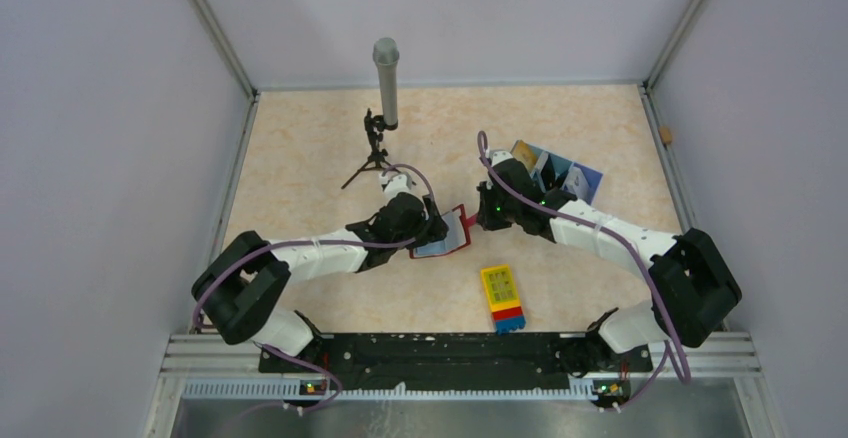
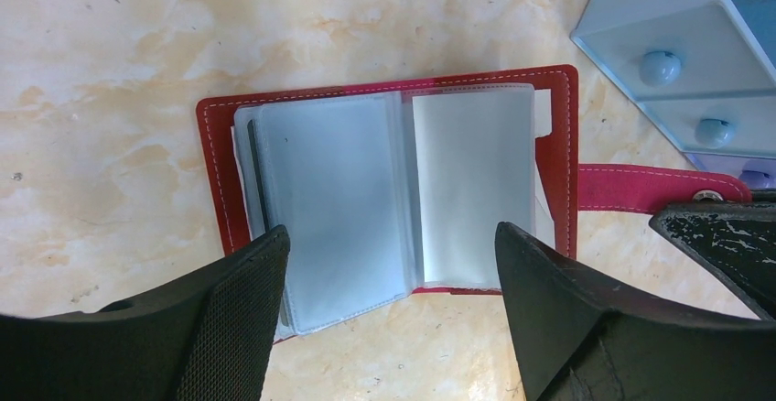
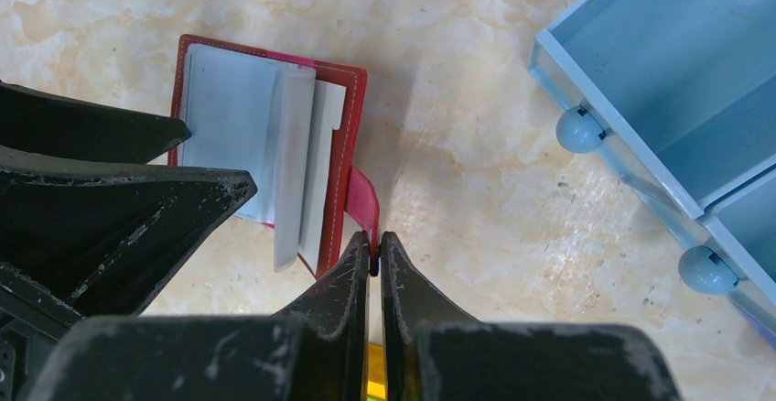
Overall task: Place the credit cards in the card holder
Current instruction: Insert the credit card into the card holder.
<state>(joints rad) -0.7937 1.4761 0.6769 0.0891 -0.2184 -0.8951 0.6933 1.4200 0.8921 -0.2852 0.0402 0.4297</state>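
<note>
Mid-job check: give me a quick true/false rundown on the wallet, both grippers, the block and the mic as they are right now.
1. The card holder lies open on the table. True.
2. The right gripper is open and clear of the card holder. False: it is shut on the red tab at the card holder's edge.
3. The left gripper is wide open above the card holder's pockets, with nothing between its fingers. True.
4. The yellow, red and blue block sits inside the light-blue tray. False: it lies on the table nearer the arms' bases, apart from the tray.
5. A microphone on a small tripod stands towards the far side of the table. True.
</note>
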